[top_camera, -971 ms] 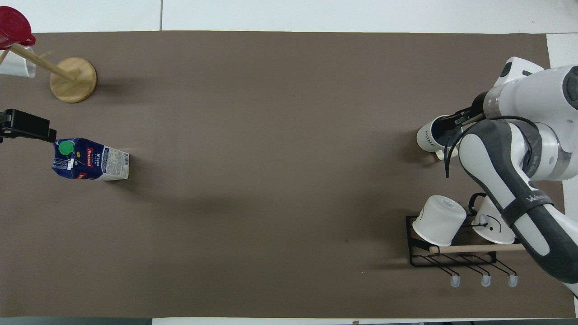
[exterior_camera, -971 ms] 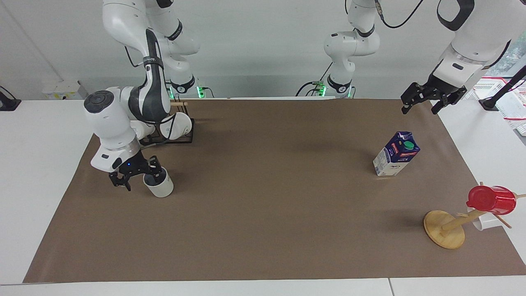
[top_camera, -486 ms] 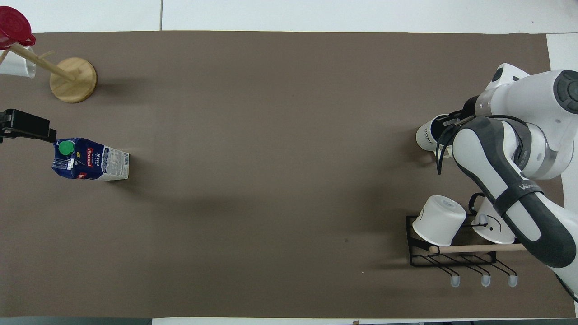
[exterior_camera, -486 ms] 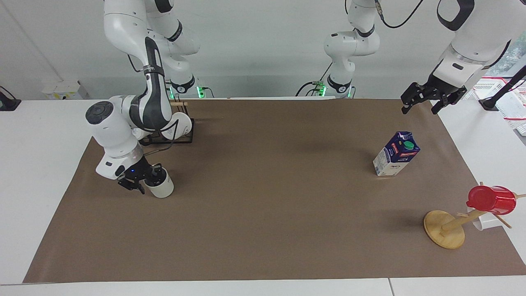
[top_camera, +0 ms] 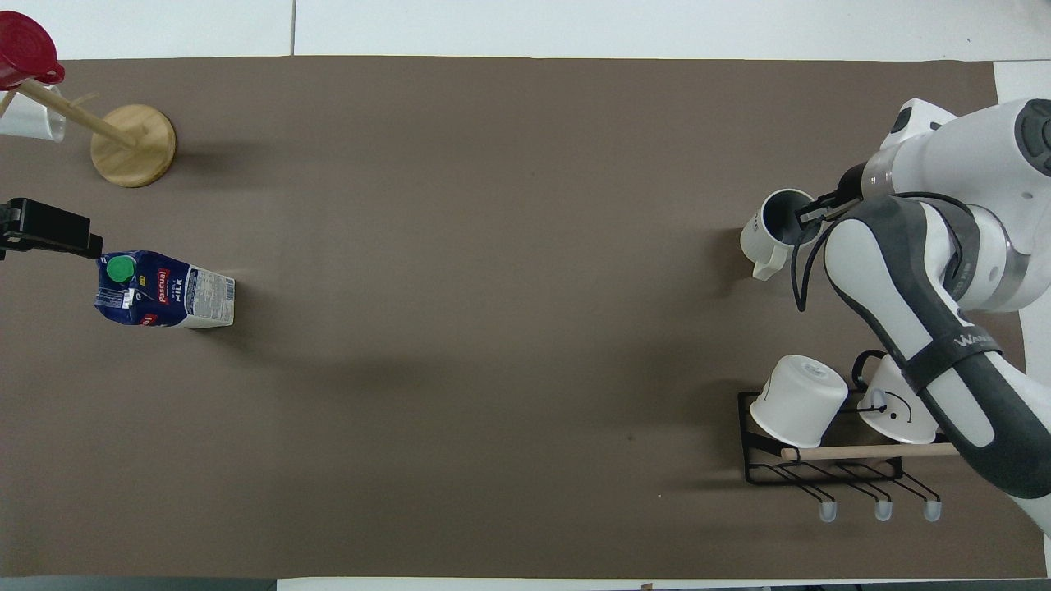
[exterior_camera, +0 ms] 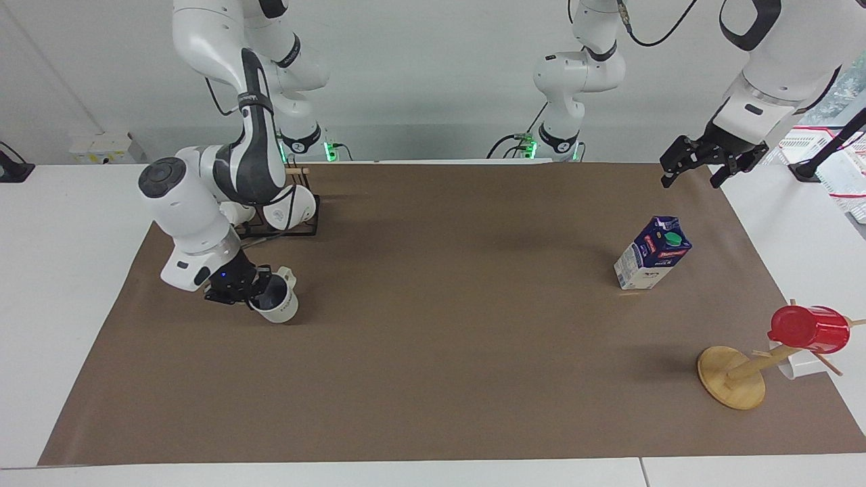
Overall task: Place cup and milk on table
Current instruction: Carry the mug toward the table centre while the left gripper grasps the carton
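Your right gripper [exterior_camera: 252,291] has the small off-white ceramic cup with the grey-blue inside [exterior_camera: 276,302] pinched at the rim, one finger inside the wall and one outside. The cup is tipped, mouth angled up and toward the right arm's end, loop handle pointing toward the robots. Its lower edge sits at or just above the brown paper sheet of the table [exterior_camera: 433,379]; I can't tell whether it touches. The cup lies on the table-centre side of the gripper, so my read is that the coming move turns on that tilt: rotate the wrist until the base is flat on the sheet, then release.

Near it, closer to the robots, is the black wire mug rack with a wooden bar [top_camera: 829,460], holding two white mugs [top_camera: 799,400]. It's clear of the cup, but the right arm's forearm passes over it, so watch the elbow when you swing.

The dark-blue and white gable-top milk carton with the green cap [exterior_camera: 652,252] already stands upright on the sheet at the left arm's end, well apart from the cup. The left gripper [exterior_camera: 697,169] waits in the air over the sheet's edge there, fingers spread, holding nothing.

The wooden mug tree with the red cup [exterior_camera: 808,329] is farther from the robots than the carton, and not in your way.
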### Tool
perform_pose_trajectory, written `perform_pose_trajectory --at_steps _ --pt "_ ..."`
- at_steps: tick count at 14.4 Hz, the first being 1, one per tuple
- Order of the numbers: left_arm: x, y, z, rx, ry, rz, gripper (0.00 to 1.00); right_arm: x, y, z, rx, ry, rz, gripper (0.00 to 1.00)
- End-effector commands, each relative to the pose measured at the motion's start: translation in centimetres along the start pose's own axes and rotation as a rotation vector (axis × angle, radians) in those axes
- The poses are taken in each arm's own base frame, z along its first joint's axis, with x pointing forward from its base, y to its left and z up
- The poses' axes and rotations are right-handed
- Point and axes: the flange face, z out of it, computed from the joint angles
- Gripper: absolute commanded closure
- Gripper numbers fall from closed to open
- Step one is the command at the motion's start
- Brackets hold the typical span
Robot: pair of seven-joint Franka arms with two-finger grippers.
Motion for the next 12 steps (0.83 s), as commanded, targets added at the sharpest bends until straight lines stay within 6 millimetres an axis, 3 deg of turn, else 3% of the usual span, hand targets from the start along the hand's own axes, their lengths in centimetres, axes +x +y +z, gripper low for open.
perform_pose_trajectory --at_steps 1,4,7,10,12 --pt "-0.8 0.0 -0.1 -0.007 -0.003 0.011 0.0 2.6 -6.2 -1.7 -0.039 0.01 -0.011 1.0" --pt "-0.9 -0.1 0.0 -0.008 -0.01 0.007 0.0 4.1 -14.4 -1.2 -0.033 0.073 -0.076 1.0" --pt "-0.9 -0.2 1.2 -0.005 0.031 0.005 0.0 4.5 -19.5 -0.6 -0.022 0.113 -0.108 1.0" --pt "-1.1 -0.4 4.4 0.0 0.091 0.003 0.0 4.5 -25.4 2.0 -0.002 0.123 -0.045 1.0" --pt "-0.5 -1.6 7.2 0.002 0.099 -0.013 0.0 3.6 -27.0 4.1 0.001 0.123 -0.055 1.0"
